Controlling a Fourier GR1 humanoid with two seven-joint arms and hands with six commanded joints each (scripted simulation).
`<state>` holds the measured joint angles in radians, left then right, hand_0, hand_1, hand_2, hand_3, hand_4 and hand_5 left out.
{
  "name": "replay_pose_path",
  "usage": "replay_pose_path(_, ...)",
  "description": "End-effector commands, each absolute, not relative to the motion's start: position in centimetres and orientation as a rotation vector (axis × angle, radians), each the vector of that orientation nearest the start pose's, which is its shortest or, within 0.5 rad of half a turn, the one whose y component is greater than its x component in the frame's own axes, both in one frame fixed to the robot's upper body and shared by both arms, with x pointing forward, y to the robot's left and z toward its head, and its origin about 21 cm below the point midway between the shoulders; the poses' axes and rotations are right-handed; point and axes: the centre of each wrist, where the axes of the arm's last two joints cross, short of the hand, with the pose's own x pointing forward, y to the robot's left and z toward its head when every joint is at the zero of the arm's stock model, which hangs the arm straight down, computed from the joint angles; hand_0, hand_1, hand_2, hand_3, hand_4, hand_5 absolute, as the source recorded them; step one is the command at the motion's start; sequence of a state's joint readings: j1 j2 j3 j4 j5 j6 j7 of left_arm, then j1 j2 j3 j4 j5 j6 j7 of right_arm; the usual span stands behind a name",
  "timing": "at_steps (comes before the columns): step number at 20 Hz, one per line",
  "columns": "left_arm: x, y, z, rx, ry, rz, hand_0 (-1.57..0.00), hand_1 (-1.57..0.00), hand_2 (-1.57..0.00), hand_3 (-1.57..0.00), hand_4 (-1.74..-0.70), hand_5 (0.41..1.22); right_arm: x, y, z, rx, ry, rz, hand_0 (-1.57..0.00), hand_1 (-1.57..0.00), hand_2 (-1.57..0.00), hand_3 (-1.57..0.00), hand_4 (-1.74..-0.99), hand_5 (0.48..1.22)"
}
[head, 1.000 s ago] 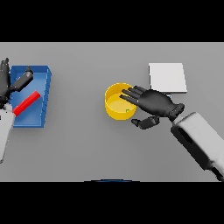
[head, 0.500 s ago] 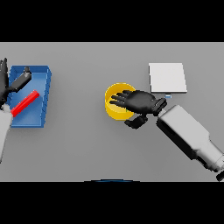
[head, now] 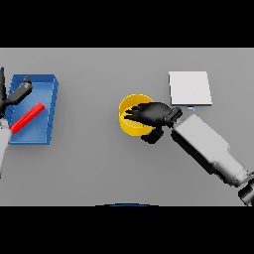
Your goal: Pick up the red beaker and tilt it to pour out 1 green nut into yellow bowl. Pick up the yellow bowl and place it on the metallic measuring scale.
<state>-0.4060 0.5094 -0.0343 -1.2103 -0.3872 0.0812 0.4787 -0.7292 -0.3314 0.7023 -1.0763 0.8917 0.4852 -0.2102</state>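
The yellow bowl (head: 130,118) stands mid-table. My right hand (head: 155,113) lies over its right half, fingers bent down across the rim into the bowl and the thumb (head: 151,136) outside its near wall. Whatever is inside the bowl is hidden by the hand. The red beaker (head: 28,117) lies slanted on its side in the blue tray (head: 47,99) at the far left. My left hand (head: 11,99) hovers at the tray's left edge, fingers straight and apart, just above the beaker. The pale square measuring scale (head: 190,88) sits at the back right, just beyond my right wrist.
My right forearm (head: 208,149) runs from the lower right corner toward the bowl. A small blue mark (head: 190,108) shows at the scale's near edge. Grey table (head: 89,163) lies between the tray and the bowl.
My right hand has slid left over the bowl and its fingers have bent down over the rim. The left hand has drifted a little to the left and the beaker has hardly moved.
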Motion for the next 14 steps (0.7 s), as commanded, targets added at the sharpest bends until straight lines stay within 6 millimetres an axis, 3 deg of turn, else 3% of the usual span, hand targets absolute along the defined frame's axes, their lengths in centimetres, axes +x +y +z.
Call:
replay_pose_path(1, 34.58, 33.17, 7.78, 0.853, -1.102, -0.431, 0.00, 0.00, 0.00, 0.00, -0.74, 0.697, 36.16, -12.16, 4.99, -0.345, -1.146, 2.148, 0.00, 0.00, -0.01, -0.05, -1.285, 0.753)
replay_pose_path(4, 34.69, 32.97, 7.57, 0.847, -1.110, -0.433, 0.00, 0.00, 0.00, 0.00, -0.75, 0.701, 35.94, -12.35, 4.61, -0.343, -1.090, 2.116, -0.03, -0.04, -0.07, -0.14, -1.302, 0.805)
replay_pose_path(5, 34.71, 33.05, 7.67, 0.851, -1.107, -0.433, 0.00, 0.00, 0.00, 0.00, -0.75, 0.701, 35.91, -12.54, 4.74, -0.342, -1.086, 2.121, -0.16, -0.14, -0.15, -0.18, -1.321, 0.839)
replay_pose_path(6, 34.66, 32.87, 7.60, 0.846, -1.114, -0.436, 0.00, 0.00, 0.00, 0.00, -0.75, 0.700, 36.05, -12.42, 4.71, -0.329, -1.090, 2.131, -0.44, -0.42, -0.38, -0.24, -1.351, 0.915)
replay_pose_path(8, 34.84, 33.05, 7.44, 0.849, -1.103, -0.431, 0.00, 0.00, 0.00, 0.00, -0.76, 0.704, 35.86, -12.91, 4.86, -0.283, -1.103, 2.137, -0.85, -0.84, -0.81, -0.40, -1.463, 1.025)
replay_pose_path(10, 35.05, 32.65, 7.52, 0.848, -1.104, -0.430, 0.00, 0.00, 0.00, 0.00, -0.76, 0.701, 35.99, -12.66, 4.93, -0.276, -1.082, 2.140, -1.11, -1.10, -1.08, -0.71, -1.557, 1.096)
replay_pose_path(12, 34.81, 32.69, 7.56, 0.850, -1.113, -0.441, 0.00, 0.00, 0.00, 0.00, -0.75, 0.698, 36.14, -12.39, 5.10, -0.270, -1.070, 2.149, -1.28, -1.27, -1.18, -1.01, -1.623, 1.141)
replay_pose_path(14, 34.74, 32.91, 7.25, 0.854, -1.110, -0.453, 0.00, 0.00, 0.00, 0.00, -0.75, 0.692, 36.15, -12.65, 5.23, -0.259, -1.072, 2.146, -1.38, -1.38, -1.23, -1.21, -1.666, 1.170)
